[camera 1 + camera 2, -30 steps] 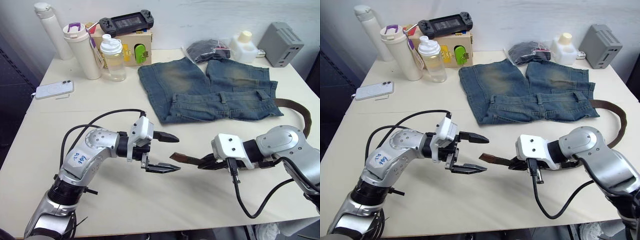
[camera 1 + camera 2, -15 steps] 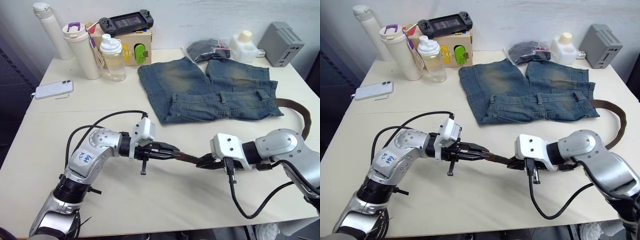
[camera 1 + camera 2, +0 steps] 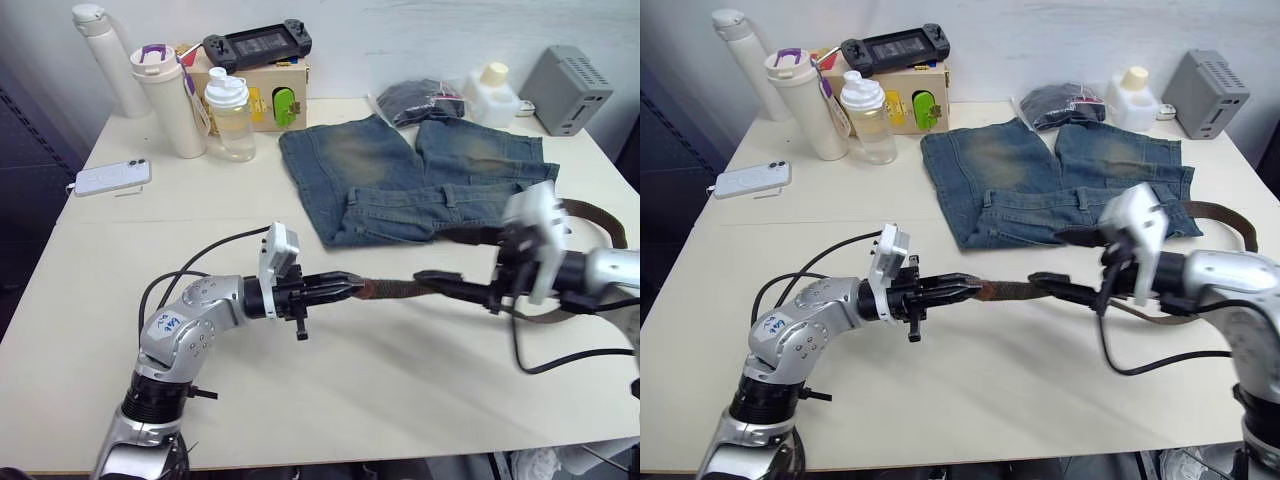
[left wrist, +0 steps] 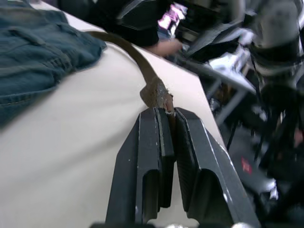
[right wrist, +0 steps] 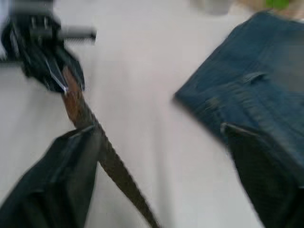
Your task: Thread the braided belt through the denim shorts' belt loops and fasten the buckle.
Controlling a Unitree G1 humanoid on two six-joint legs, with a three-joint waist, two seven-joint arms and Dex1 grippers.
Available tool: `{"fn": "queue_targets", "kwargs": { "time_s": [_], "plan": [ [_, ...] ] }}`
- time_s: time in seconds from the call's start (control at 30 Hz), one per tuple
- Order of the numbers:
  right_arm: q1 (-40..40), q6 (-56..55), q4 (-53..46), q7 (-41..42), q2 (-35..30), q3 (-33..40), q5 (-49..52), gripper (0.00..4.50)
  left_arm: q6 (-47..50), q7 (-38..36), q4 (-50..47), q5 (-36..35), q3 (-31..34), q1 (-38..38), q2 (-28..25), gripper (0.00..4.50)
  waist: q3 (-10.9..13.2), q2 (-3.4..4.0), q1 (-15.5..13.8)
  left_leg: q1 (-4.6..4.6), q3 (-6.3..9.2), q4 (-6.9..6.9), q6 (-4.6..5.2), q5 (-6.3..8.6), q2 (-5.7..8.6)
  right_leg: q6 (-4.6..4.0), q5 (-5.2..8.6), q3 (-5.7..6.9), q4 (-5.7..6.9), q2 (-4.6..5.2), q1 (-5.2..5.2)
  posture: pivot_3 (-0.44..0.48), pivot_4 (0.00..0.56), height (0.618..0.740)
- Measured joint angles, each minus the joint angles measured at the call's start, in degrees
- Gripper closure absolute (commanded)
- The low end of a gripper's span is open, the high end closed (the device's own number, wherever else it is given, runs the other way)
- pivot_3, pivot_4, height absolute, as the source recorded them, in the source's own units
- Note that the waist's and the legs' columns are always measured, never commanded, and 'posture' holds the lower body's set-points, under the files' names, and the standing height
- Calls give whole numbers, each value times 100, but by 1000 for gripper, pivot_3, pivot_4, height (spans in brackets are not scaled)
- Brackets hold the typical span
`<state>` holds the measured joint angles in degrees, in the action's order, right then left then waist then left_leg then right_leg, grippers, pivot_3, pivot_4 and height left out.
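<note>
The denim shorts [image 3: 420, 170] lie flat at the table's far middle, waistband toward me, with belt loops [image 3: 447, 196] along it. The braided belt [image 3: 392, 288] stretches above the table in front of the shorts and curves off past their right side [image 3: 590, 208]. My left gripper [image 3: 345, 288] is shut on the belt's tip [image 4: 161, 97]. My right gripper [image 3: 455, 257] stands open further right along the strap, and the belt [image 5: 109, 156] runs close beside one of its fingers [image 5: 52, 185]. The buckle is out of view.
At the far left stand a white thermos [image 3: 105, 60], a tumbler [image 3: 170, 100] and a clear bottle [image 3: 228, 115], with a phone [image 3: 112, 177] nearer. A wooden box [image 3: 265, 85], a dark bagged bundle [image 3: 425, 98], a white jar [image 3: 490, 88] and a grey box [image 3: 580, 88] line the back.
My left gripper shut on the belt's tip. My right gripper then let go of the belt, opened wide and drew back to the right along the strap.
</note>
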<state>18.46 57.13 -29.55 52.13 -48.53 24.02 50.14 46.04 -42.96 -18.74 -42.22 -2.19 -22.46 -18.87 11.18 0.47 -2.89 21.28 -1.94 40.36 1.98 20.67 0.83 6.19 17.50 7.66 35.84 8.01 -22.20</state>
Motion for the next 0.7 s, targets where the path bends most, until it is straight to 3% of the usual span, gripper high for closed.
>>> {"fn": "queue_targets", "kwargs": {
  "time_s": [0.1,0.23,0.37,0.5,0.57,0.7],
  "plan": [
    [-787,411,-288,-517,-8,901,2464,21,645,693,-81,-689,387,115,320,4185,0,-1,-2,0,5,-4,1,1,-1,-1,0,0,-5,0,4,0,150,690],
    [-2118,108,-1071,-1684,251,502,4472,21,1069,1169,-368,-1224,515,116,450,4185,3,-7,-3,-10,0,-4,2,1,0,0,0,-4,-5,2,15,0,150,690],
    [-2466,-298,-1088,-3058,953,-464,4644,21,1283,1452,-400,-1626,616,21,482,4185,-3,-18,13,-28,-9,-2,4,0,10,5,-3,-16,-5,6,24,0,150,690],
    [-2531,-1242,-578,-4521,2631,-1343,4110,21,1456,1772,-373,-2167,810,-164,505,4185,-6,-22,-1,-2,-10,-2,1,-1,12,5,-3,-25,6,-31,-9,0,150,690],
    [-2530,-1414,-577,-4627,2740,-1384,4108,21,1461,1820,-364,-2230,830,-186,506,4185,-6,-21,13,-2,-17,-2,2,-2,15,6,-3,-33,6,-34,-12,0,150,690],
    [-2582,-2355,-537,-4787,3698,-1182,4132,21,1500,1971,-295,-2413,838,-206,492,4185,-8,-24,23,-3,-17,-2,2,-2,11,7,-3,-41,11,-44,-17,0,150,690]
  ]
}}
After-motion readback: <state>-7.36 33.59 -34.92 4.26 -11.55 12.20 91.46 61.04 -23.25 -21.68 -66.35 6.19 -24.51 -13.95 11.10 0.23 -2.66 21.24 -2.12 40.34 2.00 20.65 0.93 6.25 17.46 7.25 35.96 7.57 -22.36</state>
